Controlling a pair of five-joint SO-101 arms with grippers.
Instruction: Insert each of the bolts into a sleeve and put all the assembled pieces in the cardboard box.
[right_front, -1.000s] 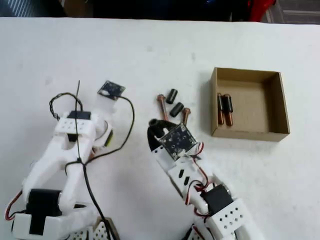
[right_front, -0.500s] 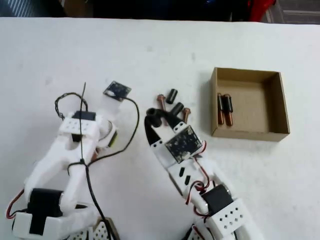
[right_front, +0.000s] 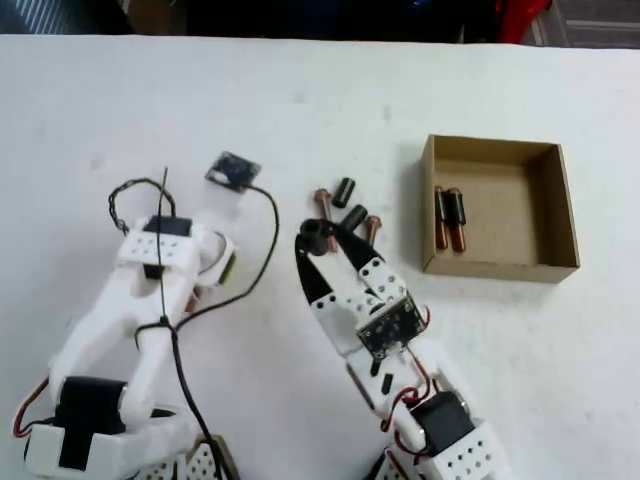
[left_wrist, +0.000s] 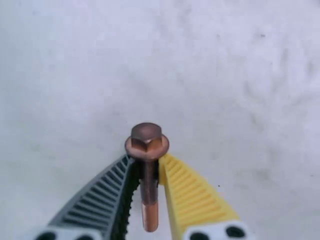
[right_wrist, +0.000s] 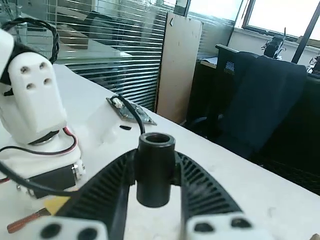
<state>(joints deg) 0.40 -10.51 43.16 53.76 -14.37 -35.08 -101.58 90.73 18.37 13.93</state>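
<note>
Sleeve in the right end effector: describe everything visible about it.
The sleeve is a short black tube, matte like plastic or rubber, with a round open bore at one end. It stands roughly upright, bore upward, clamped around its middle by the black right end effector. Nothing is inserted at the visible end.

Left gripper (left_wrist: 146, 161), closed on a bolt (left_wrist: 145, 146). Right gripper (right_wrist: 155, 161), closed on a sleeve (right_wrist: 154, 172). Left arm (right_front: 135, 310) and right arm (right_front: 390, 335) extend forward, side by side.

High: overhead, table (right_front: 300, 90); wrists: close behind left pincer (left_wrist: 146, 161), right pincer (right_wrist: 155, 162).
</note>
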